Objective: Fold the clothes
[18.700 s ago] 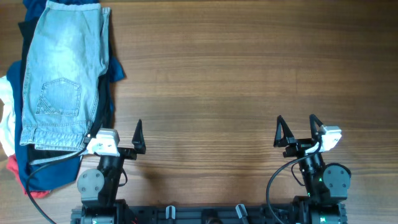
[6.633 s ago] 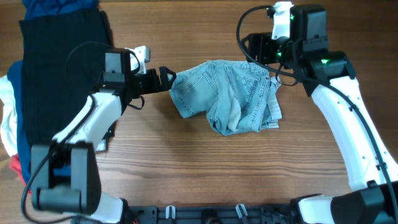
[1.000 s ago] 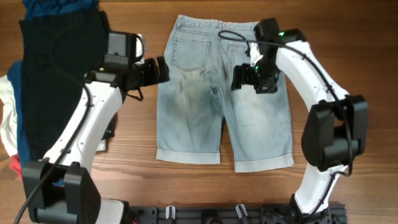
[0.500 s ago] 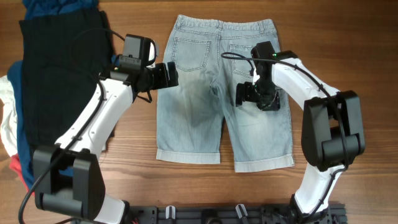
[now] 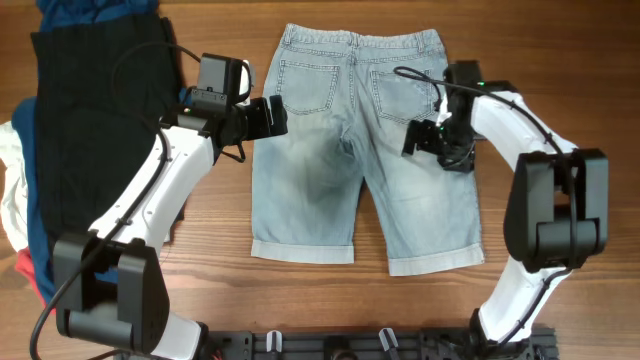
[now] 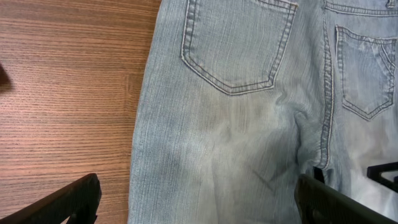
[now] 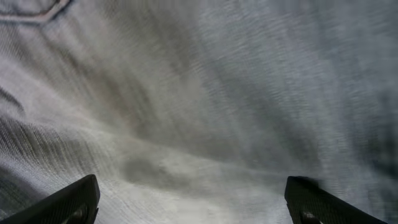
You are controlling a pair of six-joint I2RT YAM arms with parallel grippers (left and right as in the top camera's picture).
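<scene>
Light blue denim shorts [image 5: 360,150] lie flat, back side up, in the middle of the wooden table [image 5: 560,60]. The waistband points toward 12 o'clock and both cuffed hems toward 6 o'clock.

My left gripper [image 5: 277,117] sits at the shorts' 9 o'clock edge, just below the back pocket [image 5: 305,85] on that side, and points toward 3 o'clock. In my left wrist view its two fingers [image 6: 68,200] show only at the bottom corners. They are spread wide, with nothing between them but the denim below.

My right gripper [image 5: 412,140] is over the leg on the 3 o'clock side, below the other pocket, pointing toward 9 o'clock. My right wrist view is filled with blurred denim, very close up. The fingers [image 7: 62,200] stand wide apart at the bottom corners and grasp nothing. I cannot tell whether their tips touch the cloth.

Along the table's 9 to 11 o'clock edge, a large black garment [image 5: 95,110] lies on top of navy, white and red clothes [image 5: 20,215], apart from the shorts.
</scene>
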